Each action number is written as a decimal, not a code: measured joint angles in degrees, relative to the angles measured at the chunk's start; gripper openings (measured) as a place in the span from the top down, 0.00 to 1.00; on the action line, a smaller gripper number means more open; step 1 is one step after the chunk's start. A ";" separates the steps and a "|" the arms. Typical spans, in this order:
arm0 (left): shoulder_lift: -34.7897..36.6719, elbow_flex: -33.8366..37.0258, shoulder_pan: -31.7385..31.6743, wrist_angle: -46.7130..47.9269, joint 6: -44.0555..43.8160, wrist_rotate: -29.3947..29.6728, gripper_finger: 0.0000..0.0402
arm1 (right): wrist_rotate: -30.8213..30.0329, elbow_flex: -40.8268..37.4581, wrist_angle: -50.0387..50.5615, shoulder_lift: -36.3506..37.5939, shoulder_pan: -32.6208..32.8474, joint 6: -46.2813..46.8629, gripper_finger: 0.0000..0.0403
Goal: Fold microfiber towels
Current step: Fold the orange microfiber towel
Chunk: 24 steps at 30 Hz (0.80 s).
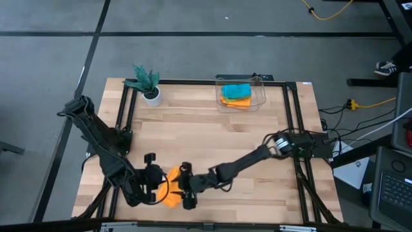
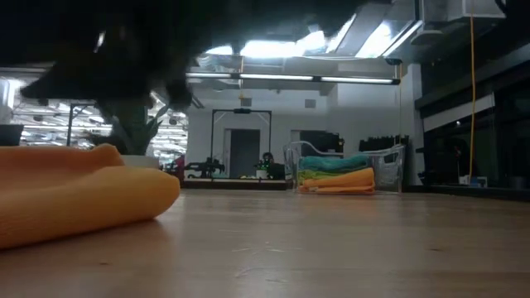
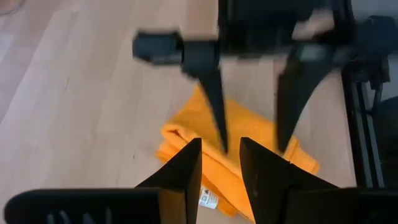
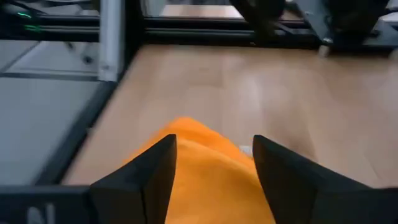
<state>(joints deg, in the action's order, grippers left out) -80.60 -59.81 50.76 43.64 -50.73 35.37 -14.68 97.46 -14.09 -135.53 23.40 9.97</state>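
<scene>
An orange microfiber towel (image 1: 170,195) (image 2: 74,194) lies folded in a thick bundle on the table near its front edge, left of centre, a white tag (image 3: 208,199) at one edge. My left gripper (image 3: 221,142) hangs above it, open, with nothing between its fingers. My right gripper (image 3: 254,149) (image 4: 214,138) stands open over the same towel, pointing toward the table's left side, one finger on either side of the bundle's top. I cannot see it touch the cloth. More towels, teal, green and orange, lie stacked in a clear bin (image 2: 348,170).
The clear bin (image 1: 261,90) stands at the far edge, right of centre, and a small potted plant (image 1: 148,84) at the far left. Black frame rails run along the table's sides. Bare wood lies between the orange towel and the bin.
</scene>
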 joint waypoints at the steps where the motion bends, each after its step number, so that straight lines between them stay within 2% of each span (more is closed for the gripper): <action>1: 0.00 0.00 0.00 -0.09 0.14 0.07 0.75 | -1.63 0.78 -1.52 -1.88 0.17 -0.99 0.47; 6: -0.55 0.00 0.00 -0.48 0.17 0.07 0.75 | -8.11 6.16 -2.03 -9.23 0.38 -2.77 0.47; 11: -1.22 0.02 0.00 -0.80 0.17 0.05 0.75 | -5.65 7.40 -0.03 -11.94 -1.18 0.81 0.47; 15: -1.20 0.02 0.00 -0.82 0.16 0.07 0.75 | -5.47 8.05 10.89 -11.13 -2.15 4.39 0.47; 18: -1.20 0.03 0.00 -0.84 0.14 0.08 0.75 | -11.09 8.11 21.02 -10.64 -2.72 15.88 0.47; 22: -1.20 0.07 0.00 -0.84 -1.17 0.11 0.75 | -24.35 8.19 30.89 -10.61 -3.55 34.79 0.47; 24: -1.20 0.07 -0.04 -0.86 -1.64 0.18 0.75 | -29.76 7.95 34.65 -10.62 -3.63 41.22 0.47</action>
<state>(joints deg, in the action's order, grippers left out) -81.80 -59.75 50.73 42.78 -52.38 35.55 -44.45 105.41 20.56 -146.15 19.77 51.19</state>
